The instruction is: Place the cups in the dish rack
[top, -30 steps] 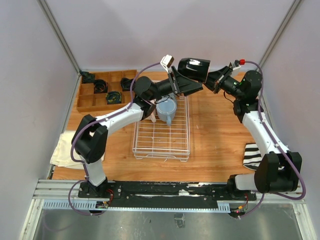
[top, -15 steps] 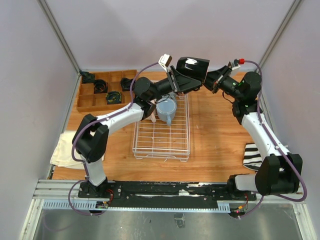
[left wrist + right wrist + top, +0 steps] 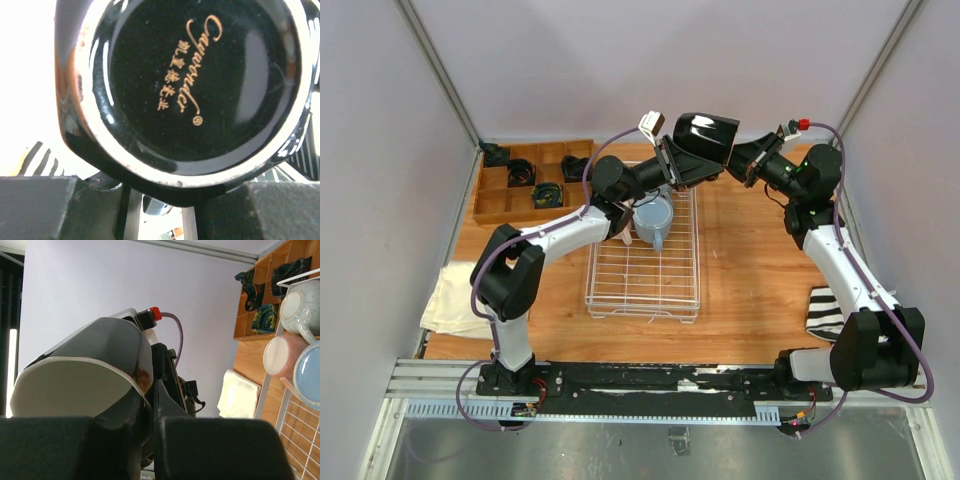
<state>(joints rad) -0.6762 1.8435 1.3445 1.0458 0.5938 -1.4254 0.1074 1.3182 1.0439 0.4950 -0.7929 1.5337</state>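
Wooden table (image 3: 750, 270) with four things lying on it

The light-brown plank top fills the space between the pale walls, its bare wood showing most widely toward 3 o'clock. A white wire dish rack (image 3: 642, 290) stands on it near the middle, long side running from 12 to 6 o'clock. A brown wooden compartment tray (image 3: 500, 205) sits in the 10 o'clock corner, close to the rack's far left end, though whether they touch cannot be told. A cream cloth (image 3: 445, 300) lies at 8 o'clock, hanging over the left edge. A black-and-white striped cloth (image 3: 823, 308) lies at 4 o'clock, near the right edge, well apart from the rack.
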